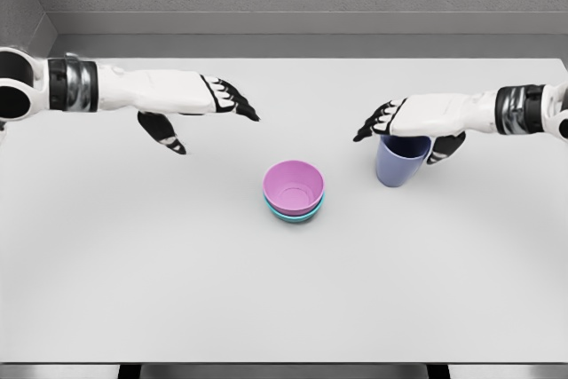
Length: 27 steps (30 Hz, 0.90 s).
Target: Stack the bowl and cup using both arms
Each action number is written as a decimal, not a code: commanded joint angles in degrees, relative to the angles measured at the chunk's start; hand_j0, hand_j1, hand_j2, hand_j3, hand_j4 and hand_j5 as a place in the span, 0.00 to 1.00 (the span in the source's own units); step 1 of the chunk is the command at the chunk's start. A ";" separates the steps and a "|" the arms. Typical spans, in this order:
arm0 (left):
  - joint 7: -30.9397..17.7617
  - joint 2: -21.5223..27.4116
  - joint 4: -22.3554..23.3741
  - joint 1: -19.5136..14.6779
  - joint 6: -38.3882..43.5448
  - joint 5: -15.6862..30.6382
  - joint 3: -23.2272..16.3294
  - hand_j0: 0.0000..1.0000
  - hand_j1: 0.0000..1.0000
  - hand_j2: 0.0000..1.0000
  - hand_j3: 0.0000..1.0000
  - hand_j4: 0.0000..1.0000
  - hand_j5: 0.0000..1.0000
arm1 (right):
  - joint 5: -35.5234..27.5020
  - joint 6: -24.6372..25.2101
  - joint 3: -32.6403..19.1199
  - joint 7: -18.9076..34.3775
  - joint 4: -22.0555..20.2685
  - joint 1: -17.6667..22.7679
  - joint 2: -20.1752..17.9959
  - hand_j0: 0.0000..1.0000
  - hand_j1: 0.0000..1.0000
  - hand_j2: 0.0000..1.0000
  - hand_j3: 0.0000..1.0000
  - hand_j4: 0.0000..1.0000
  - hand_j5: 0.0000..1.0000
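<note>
Right hand [401, 127] directly over upright blue cup [401, 161], fingers spread, not gripping; stacked bowls [294, 191] just left; left hand [197, 106] open, farther off.

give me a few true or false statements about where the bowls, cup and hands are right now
1. The pink bowl sits nested in a teal bowl. True.
2. The blue cup is already inside the pink bowl. False: it stands upright on the white table, to the right of the bowls.
3. The right hand is directly over the cup. True, though whether it grips the cup cannot be told.
4. The left hand holds a bowl. False: it is open, holds nothing, and is apart from the bowls to their upper left.
5. The cup lies on its side. False: it is upright.
</note>
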 commanded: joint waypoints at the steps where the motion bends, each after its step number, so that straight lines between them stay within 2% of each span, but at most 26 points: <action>1: 0.03 3.75 2.41 0.45 0.20 0.94 6.30 1.00 1.00 1.00 1.00 1.00 1.00 | -0.31 0.15 0.06 -0.02 0.31 0.00 0.14 1.00 1.00 1.00 1.00 1.00 1.00; 2: 0.03 4.02 3.12 3.52 0.20 0.85 8.50 1.00 1.00 1.00 1.00 1.00 1.00 | -0.31 0.15 0.06 -0.02 0.31 0.00 0.32 1.00 1.00 1.00 1.00 1.00 1.00; 3: 0.03 4.81 3.12 6.51 0.20 0.85 9.03 1.00 1.00 1.00 1.00 1.00 1.00 | -0.31 0.15 0.15 -0.02 0.31 0.00 0.41 1.00 1.00 1.00 1.00 1.00 1.00; 4: 0.03 4.63 3.03 7.75 0.20 0.85 9.03 1.00 1.00 1.00 1.00 1.00 1.00 | -0.31 0.15 0.41 -0.02 0.49 0.00 0.41 1.00 1.00 1.00 1.00 1.00 1.00; 9: 0.03 4.72 2.41 8.10 0.20 0.67 8.59 1.00 1.00 1.00 1.00 1.00 1.00 | -0.31 0.15 0.41 -0.02 0.66 -0.09 0.41 0.99 0.99 0.99 0.99 0.99 0.99; 13: 0.03 4.54 2.41 8.80 0.20 0.59 8.51 1.00 1.00 1.00 1.00 1.00 1.00 | -0.31 0.15 0.41 -0.02 0.66 -0.09 0.41 0.89 0.89 0.89 0.89 0.89 0.89; 21: 0.03 4.54 2.41 8.80 0.20 0.67 8.51 1.00 1.00 1.00 1.00 1.00 1.00 | -0.40 0.15 0.41 -0.02 0.66 -0.09 0.32 0.84 0.84 0.84 0.84 0.84 0.84; 24: 0.03 4.46 2.41 8.80 0.20 0.67 8.42 1.00 1.00 1.00 1.00 1.00 1.00 | -0.40 0.15 0.41 -0.02 0.75 -0.09 0.32 0.74 0.74 0.74 0.74 0.74 0.74; 27: 0.03 4.46 2.41 8.80 0.20 0.59 8.42 1.00 1.00 1.00 1.00 1.00 1.00 | -0.40 0.15 0.41 -0.02 0.67 -0.09 0.32 0.74 0.74 0.74 0.74 0.74 0.74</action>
